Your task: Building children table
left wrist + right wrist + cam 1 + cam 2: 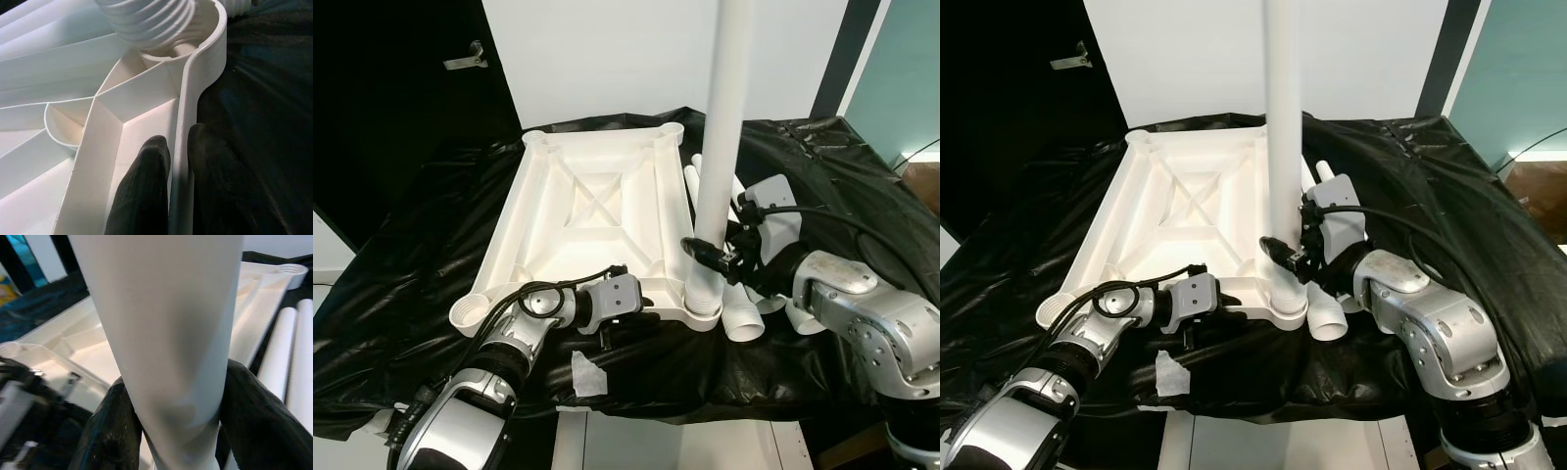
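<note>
A white plastic table top [587, 211] lies upside down on a black-covered table. A long white table leg [720, 147] stands upright in the near right corner socket [703, 305], and its threaded end [146, 19] sits at the socket mouth. My right gripper [705, 253] is shut on the leg low down, one finger on each side [176, 382]. My left gripper [641, 315] is shut on the top's near rim [195, 88], one finger inside it and one outside.
Spare white legs [744, 318] lie on the black cloth [431, 245] just right of the top, close under my right arm. An open corner socket [470, 315] is at the near left. White tape [585, 374] hangs at the table's front edge.
</note>
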### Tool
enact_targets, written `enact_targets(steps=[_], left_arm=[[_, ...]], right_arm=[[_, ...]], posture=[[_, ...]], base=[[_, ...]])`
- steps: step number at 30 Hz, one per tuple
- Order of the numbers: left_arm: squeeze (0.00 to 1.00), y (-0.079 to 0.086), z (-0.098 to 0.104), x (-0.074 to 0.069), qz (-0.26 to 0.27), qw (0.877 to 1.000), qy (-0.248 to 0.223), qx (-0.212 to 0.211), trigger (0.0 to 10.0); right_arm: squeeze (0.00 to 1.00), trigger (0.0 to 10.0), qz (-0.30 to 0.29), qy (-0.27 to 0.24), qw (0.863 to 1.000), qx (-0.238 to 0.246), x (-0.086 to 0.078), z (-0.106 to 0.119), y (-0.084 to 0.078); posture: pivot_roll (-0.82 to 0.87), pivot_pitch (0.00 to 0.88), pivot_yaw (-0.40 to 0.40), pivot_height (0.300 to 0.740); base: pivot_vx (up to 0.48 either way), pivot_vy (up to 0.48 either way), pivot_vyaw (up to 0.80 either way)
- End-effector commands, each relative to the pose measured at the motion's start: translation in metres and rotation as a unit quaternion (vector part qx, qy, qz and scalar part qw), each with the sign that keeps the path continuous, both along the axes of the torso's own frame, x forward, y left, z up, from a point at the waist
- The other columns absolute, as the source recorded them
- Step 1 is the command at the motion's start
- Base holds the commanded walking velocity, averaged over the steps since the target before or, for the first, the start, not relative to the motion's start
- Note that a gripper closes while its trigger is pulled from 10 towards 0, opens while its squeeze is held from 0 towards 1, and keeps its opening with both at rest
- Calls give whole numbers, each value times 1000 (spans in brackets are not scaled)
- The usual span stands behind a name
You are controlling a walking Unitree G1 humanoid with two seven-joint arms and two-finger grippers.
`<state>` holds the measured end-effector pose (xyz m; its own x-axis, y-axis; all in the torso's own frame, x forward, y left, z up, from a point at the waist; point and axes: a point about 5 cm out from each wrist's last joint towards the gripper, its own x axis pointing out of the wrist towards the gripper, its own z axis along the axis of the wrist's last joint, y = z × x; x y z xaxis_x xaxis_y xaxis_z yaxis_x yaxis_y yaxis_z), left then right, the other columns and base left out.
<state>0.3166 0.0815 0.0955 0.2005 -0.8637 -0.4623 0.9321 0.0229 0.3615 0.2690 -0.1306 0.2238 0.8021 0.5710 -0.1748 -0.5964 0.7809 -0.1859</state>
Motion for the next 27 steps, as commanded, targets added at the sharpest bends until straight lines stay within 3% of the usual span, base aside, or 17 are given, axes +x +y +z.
enact_targets(steps=[1, 16, 27], left_arm=[[0, 5, -29, -8, 71, 997, 27, 14, 10000], [0, 8, -29, -7, 70, 997, 25, 19, 10000], [0, 6, -28, -7, 63, 997, 26, 19, 10000]], right_arm=[[0, 10000, 11, -19, 1000, -11, 0, 1, 4], [0, 10000, -8, -26, 999, 28, -12, -14, 15], [0, 10000, -53, 6, 997, 57, -28, -34, 5]], posture=[[-168, 34, 17, 740], [-177, 25, 29, 740], [-186, 27, 30, 740]], base=[[0, 0, 0], [0, 0, 0], [0, 0, 0]])
